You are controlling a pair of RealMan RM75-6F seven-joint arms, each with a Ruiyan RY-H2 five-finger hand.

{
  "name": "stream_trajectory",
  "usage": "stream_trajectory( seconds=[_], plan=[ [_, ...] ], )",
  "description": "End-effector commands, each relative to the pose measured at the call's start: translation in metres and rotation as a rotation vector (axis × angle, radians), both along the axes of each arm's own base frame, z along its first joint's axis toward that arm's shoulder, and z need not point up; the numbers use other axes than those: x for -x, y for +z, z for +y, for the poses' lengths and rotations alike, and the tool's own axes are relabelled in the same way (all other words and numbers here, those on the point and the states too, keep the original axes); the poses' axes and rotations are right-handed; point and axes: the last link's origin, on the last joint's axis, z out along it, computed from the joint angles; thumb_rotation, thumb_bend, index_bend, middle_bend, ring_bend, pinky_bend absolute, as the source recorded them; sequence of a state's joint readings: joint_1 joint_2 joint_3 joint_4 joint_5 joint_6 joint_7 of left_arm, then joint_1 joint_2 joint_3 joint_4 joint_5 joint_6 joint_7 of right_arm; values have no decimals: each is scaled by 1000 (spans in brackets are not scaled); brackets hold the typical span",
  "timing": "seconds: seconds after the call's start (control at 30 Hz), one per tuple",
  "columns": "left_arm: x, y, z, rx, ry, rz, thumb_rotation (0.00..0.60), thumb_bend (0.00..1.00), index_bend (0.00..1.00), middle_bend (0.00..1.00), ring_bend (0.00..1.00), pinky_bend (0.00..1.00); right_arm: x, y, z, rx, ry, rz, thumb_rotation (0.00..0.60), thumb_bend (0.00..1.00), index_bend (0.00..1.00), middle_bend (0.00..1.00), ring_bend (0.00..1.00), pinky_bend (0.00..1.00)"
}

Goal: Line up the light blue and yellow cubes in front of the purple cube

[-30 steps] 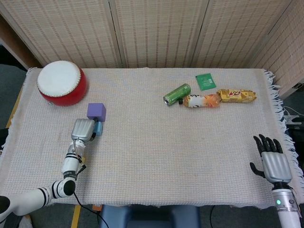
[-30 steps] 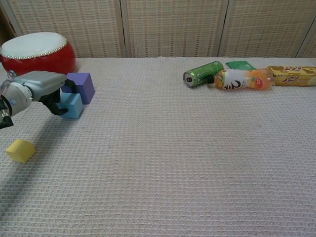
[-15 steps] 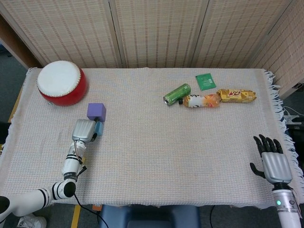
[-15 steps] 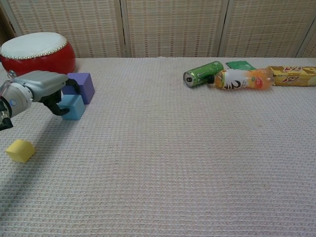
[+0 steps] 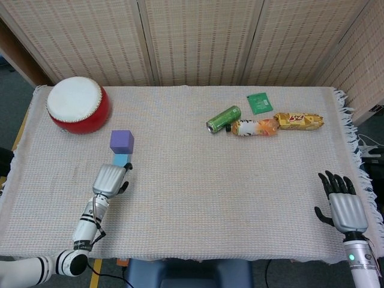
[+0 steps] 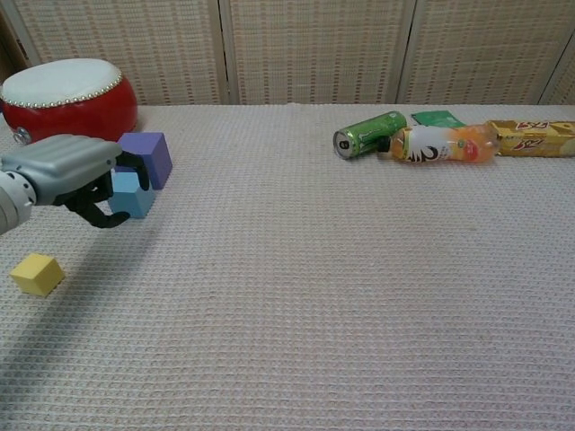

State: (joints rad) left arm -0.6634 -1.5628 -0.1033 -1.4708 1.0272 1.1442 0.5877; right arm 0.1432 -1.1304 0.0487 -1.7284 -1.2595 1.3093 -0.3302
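Lt blue cube [image 6: 132, 194] touching purple cube [image 6: 148, 157] front; yellow cube [image 6: 37, 274] apart (nearer edge).

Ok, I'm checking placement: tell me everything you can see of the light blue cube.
The light blue cube is small, matte, foam-like, resting flat on the woven tablecloth directly in front of the purple cube, seemingly touching it. The left hand hovers beside it, fingers curled close; contact is unclear.

The head view looks steeply down from above the near edge, taking in the whole table [image 5: 240, 198] and the screen behind the red drum [image 5: 78, 105]. The chest view sits low at that near edge, angled down across the middle of the table, much closer. Both share the drum, the far strip right of it, and the screen.
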Motion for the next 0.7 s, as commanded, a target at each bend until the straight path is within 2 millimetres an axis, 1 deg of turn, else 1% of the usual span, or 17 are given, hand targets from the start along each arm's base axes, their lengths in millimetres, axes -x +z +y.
stream_trajectory(
  seconds=[0.03, 0.27, 0.37, 0.7],
  plan=[
    [10, -4, -2, 26, 36, 20, 600, 356, 374, 1000, 1000, 1000, 0, 0, 0, 0, 1, -1, 520, 101, 0, 0, 0, 0],
    [18, -7, 4, 40, 80, 43, 600, 349, 296, 1000, 1000, 1000, -1, 2, 2, 9, 3, -2, 522, 101, 0, 0, 0, 0],
    [23, -7, 6, 49, 105, 67, 600, 354, 278, 1000, 1000, 1000, 0, 3, 2, 11, 2, -2, 522, 101, 0, 0, 0, 0],
    [30, -8, 10, 56, 142, 115, 600, 354, 275, 1000, 1000, 1000, -1, 3, 2, 14, 2, -1, 522, 101, 0, 0, 0, 0]
  ],
)
